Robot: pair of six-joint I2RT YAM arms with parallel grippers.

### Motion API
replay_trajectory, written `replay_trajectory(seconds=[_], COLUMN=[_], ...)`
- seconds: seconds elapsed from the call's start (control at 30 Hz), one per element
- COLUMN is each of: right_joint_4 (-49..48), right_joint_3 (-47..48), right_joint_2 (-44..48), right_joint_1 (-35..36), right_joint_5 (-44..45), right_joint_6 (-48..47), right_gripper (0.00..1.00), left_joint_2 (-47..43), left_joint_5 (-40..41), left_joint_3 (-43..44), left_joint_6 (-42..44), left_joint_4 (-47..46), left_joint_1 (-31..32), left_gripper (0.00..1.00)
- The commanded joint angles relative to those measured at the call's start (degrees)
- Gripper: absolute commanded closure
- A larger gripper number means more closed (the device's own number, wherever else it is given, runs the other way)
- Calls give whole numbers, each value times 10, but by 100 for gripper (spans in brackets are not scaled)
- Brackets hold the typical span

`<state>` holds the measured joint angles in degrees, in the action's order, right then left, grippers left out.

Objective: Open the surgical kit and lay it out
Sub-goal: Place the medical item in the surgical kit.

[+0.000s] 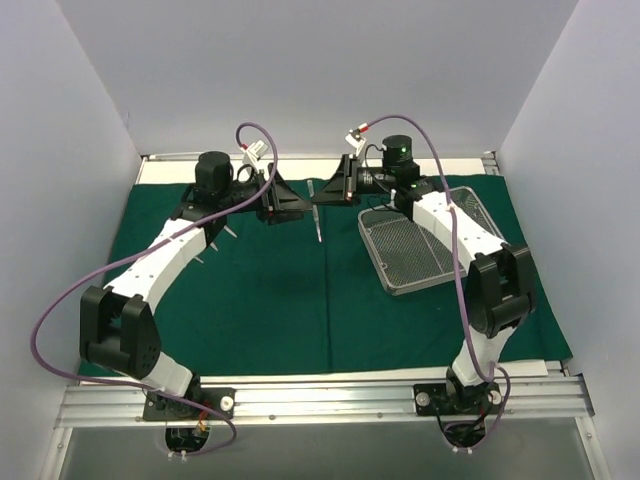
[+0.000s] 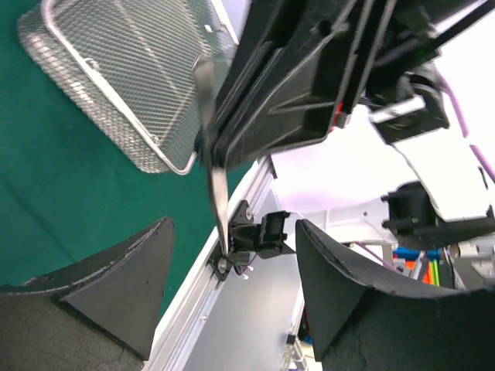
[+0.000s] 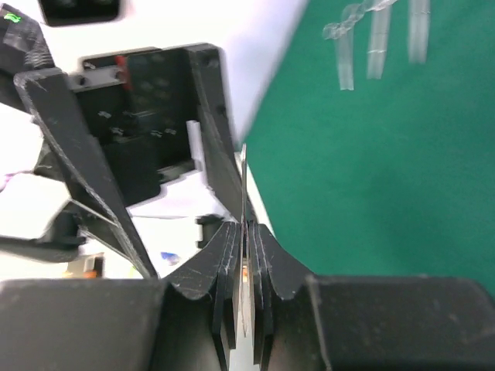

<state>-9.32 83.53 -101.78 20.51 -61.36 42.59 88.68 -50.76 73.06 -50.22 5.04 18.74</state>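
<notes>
The dark green drape (image 1: 270,300) lies spread flat over the table. The silver wire-mesh tray (image 1: 405,255) sits on it right of centre and also shows in the left wrist view (image 2: 116,69). My right gripper (image 1: 338,186) is shut on a thin steel instrument (image 1: 318,220) that hangs down over the drape. Its blade shows edge-on between the pads (image 3: 244,193). My left gripper (image 1: 287,203) is open and faces the right one. In the left wrist view the instrument (image 2: 214,178) hangs just ahead of the open left gripper (image 2: 232,267).
A few small steel instruments (image 1: 215,243) lie on the drape beside the left arm, and show blurred in the right wrist view (image 3: 379,42). White walls close in the left, right and back. An aluminium rail (image 1: 320,395) runs along the near edge.
</notes>
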Motion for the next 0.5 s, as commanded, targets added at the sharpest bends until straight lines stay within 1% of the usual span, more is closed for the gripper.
replay_trajectory(seconds=[0.0,0.03,0.07,0.1,0.13,0.17,0.2,0.23,0.27,0.3,0.33,0.4,0.47], right_joint_4=[-186,-238,-307,-549,-695,-811,-941,-942,-925,-872,-842,-775,-779], right_joint_3=[-27,-41,-84,-113,-136,-150,-153,-153,-155,-154,-152,-146,-144], right_joint_2=[22,24,25,19,5,-12,-46,-53,-50,-36,-27,-15,-15], right_joint_1=[5,6,5,5,-2,-6,-8,-7,-3,-1,0,1,1], right_joint_5=[-66,-68,-71,-70,-61,-49,-34,-36,-38,-39,-43,-46,-47], right_joint_6=[135,173,226,406,514,610,682,717,698,675,626,593,595], right_gripper=[100,100,100,100,100,100,100,100,100,100,100,100,100], left_joint_2=[-45,-50,-59,-63,-67,-71,-76,-79,-83,-84,-86,-92,-92], left_joint_5=[-36,-34,-31,-29,-26,-26,-25,-24,-22,-21,-20,-15,-18], left_joint_3=[-26,-33,-44,-48,-52,-60,-62,-63,-63,-61,-61,-60,-61], left_joint_6=[-16,-22,-22,-22,-20,-20,-21,-23,-23,-23,-19,-16,-18], left_joint_4=[-108,-110,-111,-110,-109,-110,-110,-111,-113,-109,-104,-97,-102], left_joint_1=[0,0,0,0,0,0,0,-1,0,0,-1,-2,-2], left_gripper=[28,27,28,28,28,29,29,29,29,30,30,30,30])
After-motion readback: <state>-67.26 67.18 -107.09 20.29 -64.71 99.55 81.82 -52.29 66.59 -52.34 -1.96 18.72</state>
